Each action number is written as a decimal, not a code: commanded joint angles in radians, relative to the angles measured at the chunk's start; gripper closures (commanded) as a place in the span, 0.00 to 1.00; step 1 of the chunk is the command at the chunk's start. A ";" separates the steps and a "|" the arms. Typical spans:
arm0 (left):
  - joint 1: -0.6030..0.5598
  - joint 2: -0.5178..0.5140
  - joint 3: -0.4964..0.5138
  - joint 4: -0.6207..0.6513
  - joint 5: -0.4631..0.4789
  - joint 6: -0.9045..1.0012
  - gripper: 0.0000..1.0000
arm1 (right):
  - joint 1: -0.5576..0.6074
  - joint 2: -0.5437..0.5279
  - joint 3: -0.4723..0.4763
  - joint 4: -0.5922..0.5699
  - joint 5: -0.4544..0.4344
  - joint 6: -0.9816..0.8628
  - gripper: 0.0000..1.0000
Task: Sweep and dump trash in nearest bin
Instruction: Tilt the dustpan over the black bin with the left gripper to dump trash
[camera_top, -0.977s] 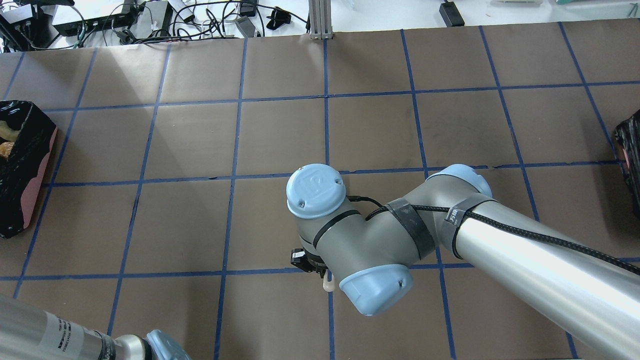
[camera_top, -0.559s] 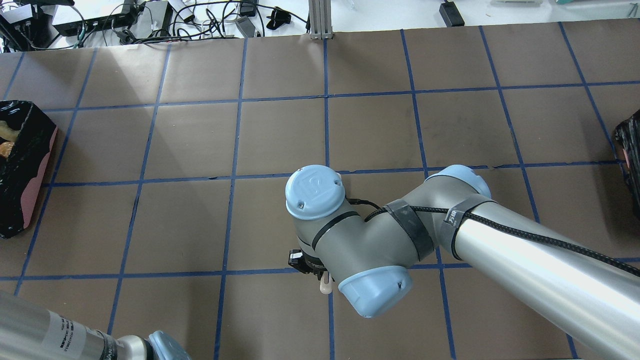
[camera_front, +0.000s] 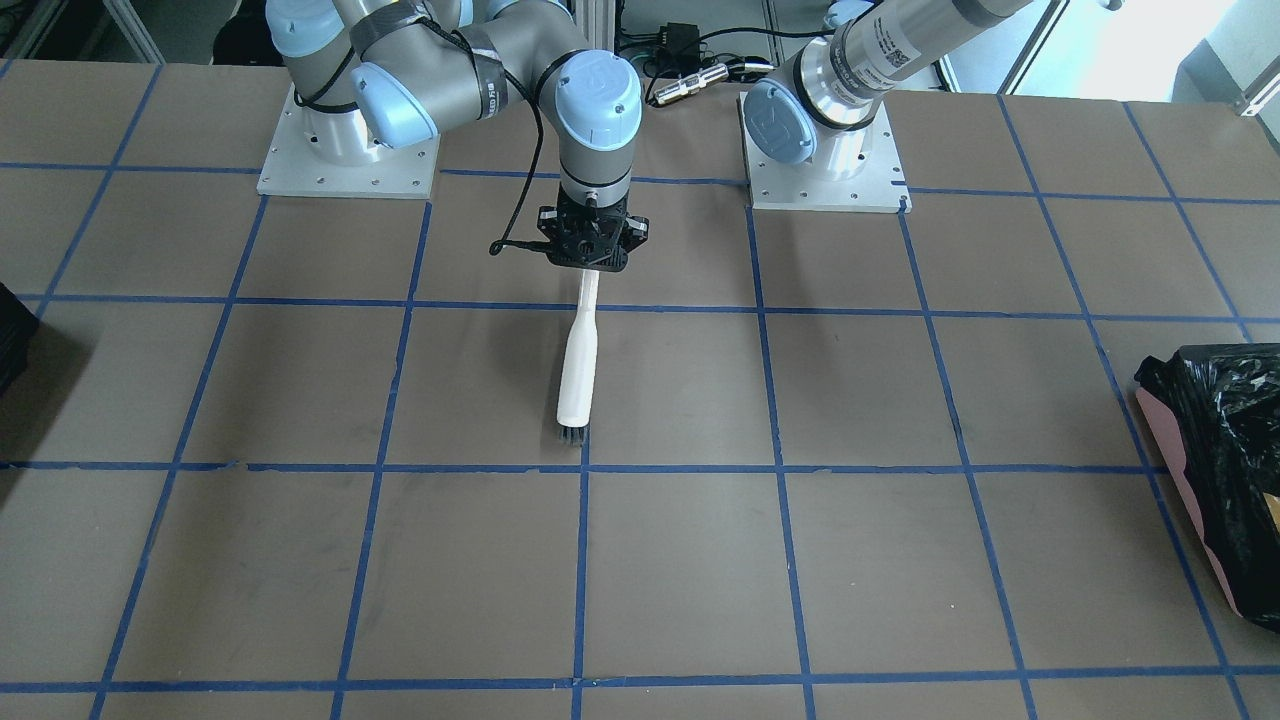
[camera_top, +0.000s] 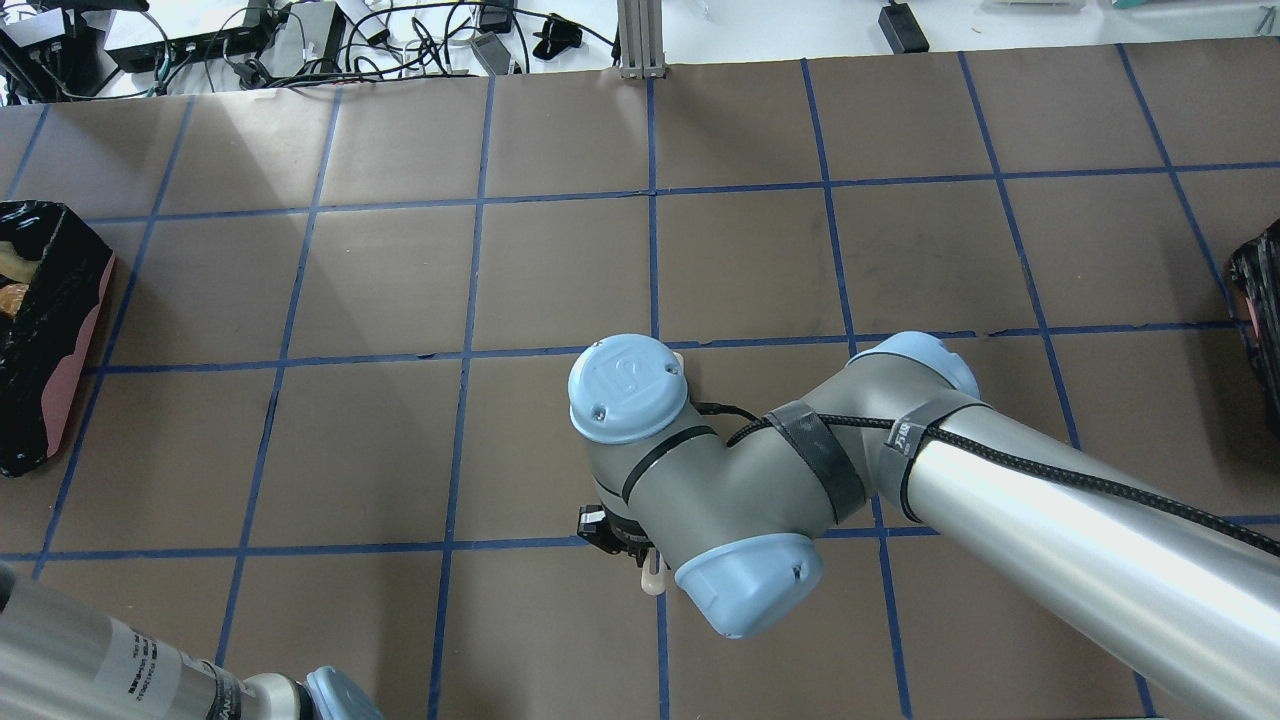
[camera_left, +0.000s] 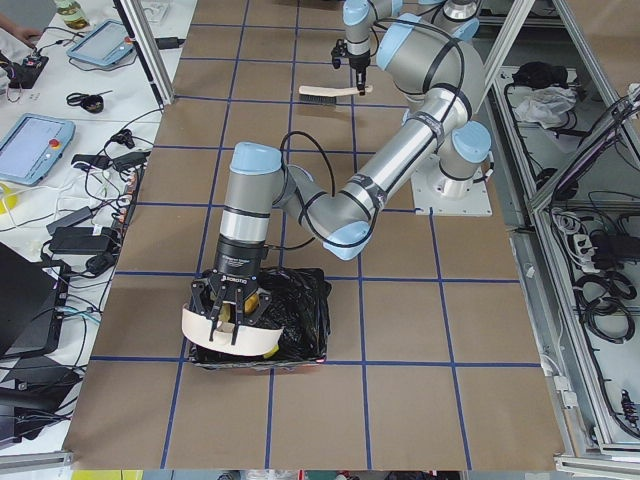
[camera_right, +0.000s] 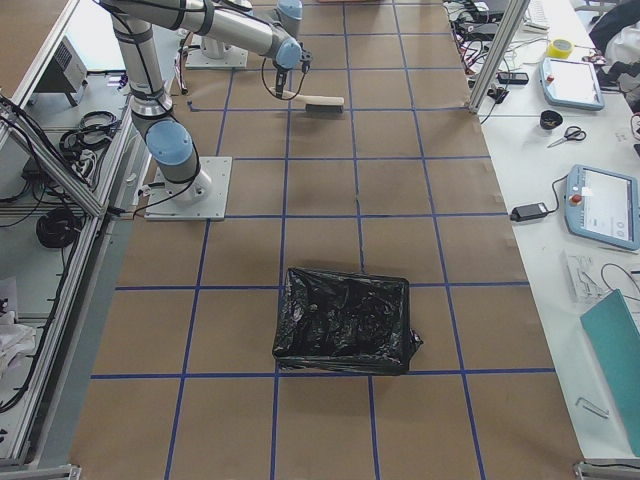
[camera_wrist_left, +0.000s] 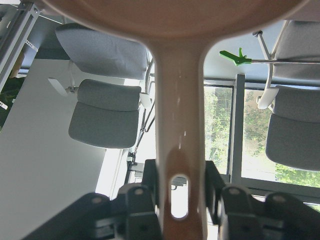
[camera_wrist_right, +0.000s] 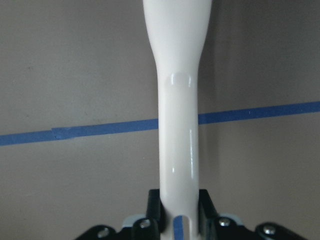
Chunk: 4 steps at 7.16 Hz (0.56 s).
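Two arms, both loaded. Nearest in the left-end view, we saw the left gripper (camera_left: 233, 316) clamped on the dustpan (camera_left: 232, 342) handle. The left wrist view showed the jaws tight on both sides of it. The pan hung over the near rim of the bin (camera_left: 310, 300), which sat at the left end of the table (camera_front: 900, 560). From overhead, we made out two bits of trash inside the black liner: a pale piece (camera_top: 16, 262) and a brown piece (camera_top: 10, 297), both cut off by the frame edge.

Further along, near table centre, the right gripper (camera_front: 590, 262) pointed down and held the brush (camera_front: 578, 370) by the end of its white handle, jaws narrow around it. The brush lay about level, with the bristles at the end away from the robot's base and facing down. We couldn't tell whether they touched the table.

Farthest off, a second bin (camera_right: 345, 325) with the same black liner sat at the right end, well apart from both grippers.
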 joint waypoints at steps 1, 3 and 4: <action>-0.047 0.050 0.002 -0.077 0.002 -0.077 1.00 | 0.000 0.006 -0.001 0.007 0.000 -0.010 0.69; -0.133 0.133 0.001 -0.371 0.015 -0.334 1.00 | -0.001 0.006 -0.002 0.001 0.000 -0.015 0.34; -0.165 0.161 -0.011 -0.493 0.001 -0.511 1.00 | -0.001 0.006 -0.003 -0.001 0.000 -0.016 0.21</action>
